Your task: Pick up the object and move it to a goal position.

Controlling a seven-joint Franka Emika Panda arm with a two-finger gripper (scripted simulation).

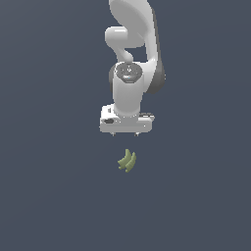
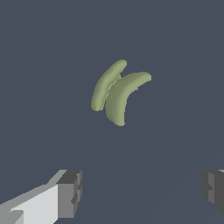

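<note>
The object is a small olive-green bunch of curved banana-like fingers lying on the dark grey floor. In the wrist view the bunch shows as two curved fingers side by side. My white gripper hangs above the floor, just behind the bunch in the exterior view and apart from it. It is open and empty. In the wrist view the two fingertips stand wide apart at the picture's lower edge, with the bunch beyond the gap between them.
The dark grey floor stretches flat on all sides. The white arm rises behind the gripper.
</note>
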